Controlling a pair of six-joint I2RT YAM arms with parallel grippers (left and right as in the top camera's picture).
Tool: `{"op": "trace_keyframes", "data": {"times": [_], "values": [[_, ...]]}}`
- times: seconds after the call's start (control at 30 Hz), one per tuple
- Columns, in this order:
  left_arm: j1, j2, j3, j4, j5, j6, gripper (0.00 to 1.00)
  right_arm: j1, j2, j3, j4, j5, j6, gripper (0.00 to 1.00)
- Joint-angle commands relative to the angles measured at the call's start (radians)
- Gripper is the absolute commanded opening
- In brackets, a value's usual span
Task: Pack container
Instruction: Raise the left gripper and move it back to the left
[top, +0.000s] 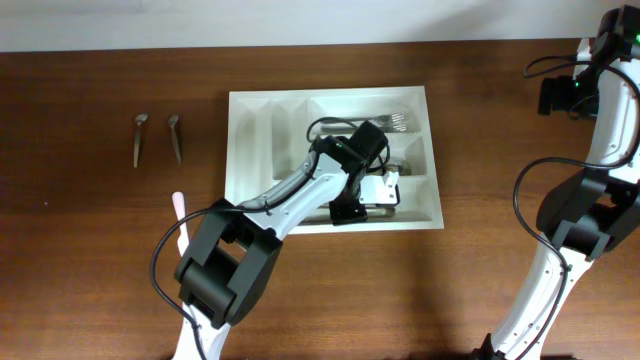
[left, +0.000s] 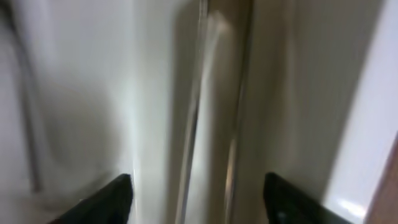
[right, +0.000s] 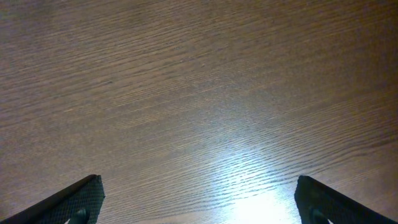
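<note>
The container (top: 255, 150) is a white compartmented tray in the middle of the wooden table. Forks (top: 398, 122) lie in its top long compartment. My left gripper (top: 372, 205) reaches down into the lowest long compartment. In the left wrist view the picture is blurred: a slim metal piece of cutlery (left: 214, 93) lies on the tray floor between the dark fingers. The left gripper (left: 198, 186) is open, and neither finger touches the cutlery. My right gripper (right: 199, 186) hangs open over bare wood at the far right, with nothing between its fingers.
Two metal spoons (top: 139, 137) (top: 176, 137) lie side by side on the table left of the tray. A pale pink stick-like thing (top: 179, 208) lies near the left arm's base. The right arm (top: 600, 150) stands along the right edge.
</note>
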Motion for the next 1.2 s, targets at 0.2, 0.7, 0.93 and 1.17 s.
{"op": "trace_keyframes", "data": {"times": [0.2,0.7,0.93,1.17], "values": [[0.0,-0.004,0.216,-0.003,-0.038,-0.04,0.99,-0.005,0.004,-0.004,0.0,-0.002,0.007,0.99],[0.007,-0.13,0.648,-0.201,-0.048,-0.196,0.99,-0.005,0.004,-0.004,0.0,-0.002,0.007,0.99],[0.135,-0.196,0.649,-0.234,-0.491,-0.671,0.99,-0.005,0.004,-0.004,0.0,-0.002,0.007,0.99],[0.309,-0.19,0.648,-0.304,-0.331,-0.823,0.99,-0.005,0.004,-0.004,0.0,-0.002,0.007,0.99]]}}
